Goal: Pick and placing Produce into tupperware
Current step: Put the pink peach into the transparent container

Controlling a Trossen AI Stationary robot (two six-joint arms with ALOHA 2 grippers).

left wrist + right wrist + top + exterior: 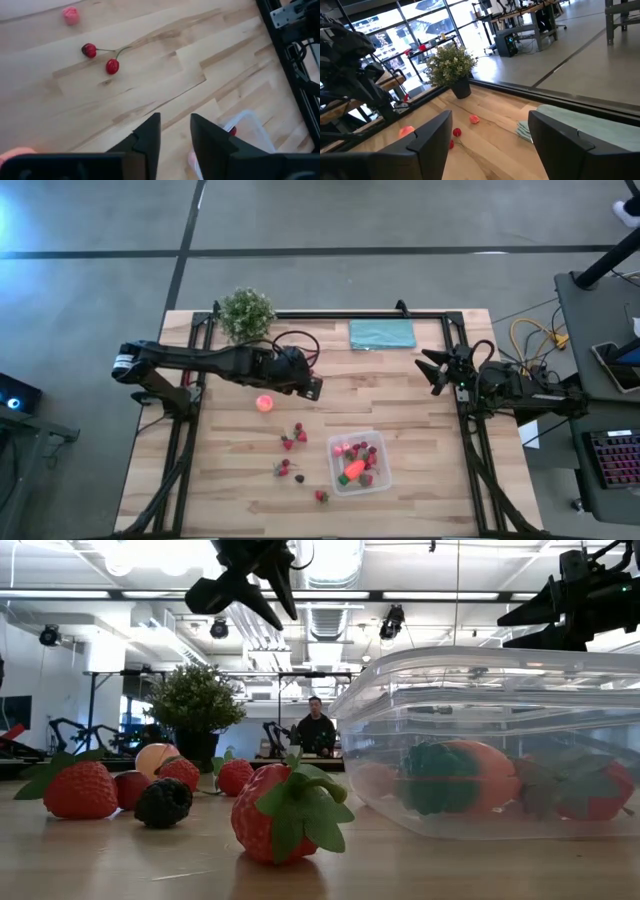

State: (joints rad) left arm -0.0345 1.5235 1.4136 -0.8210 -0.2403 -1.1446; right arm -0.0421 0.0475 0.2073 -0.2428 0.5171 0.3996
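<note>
High view, left end effector (312, 387): over the middle of the pale wooden counter (420, 380), at about 11 o'clock from the clear rounded-square plastic tupperware tub (380, 482); how far its fingers stand apart cannot be told here.
High view, right end effector (432, 370): by the counter's right edge, at 1 o'clock from the tub, fingers spread, nothing held.
High view, produce: a glowing pink-orange toy ball (264, 403) lies at 7 o'clock from the left end effector; small red strawberry-like pieces (298, 433) are scattered at the tub's 9 to 10 o'clock; an orange carrot piece (353, 471) and more red pieces lie inside the tub.
High view, other: green bushy potted plant (246, 311) and flat teal cloth (381, 333) along the far edge.
Low view: a red toy strawberry with green leaves (285, 812) stands on the counter just beside the tub (500, 740); a dark berry (163, 802) farther off.
Left wrist view: dark fingers (150, 137) slightly apart, empty; two red cherries on green stems (112, 66) on the wood beyond.
Right wrist view: fingers (427, 137) wide apart, empty.
</note>
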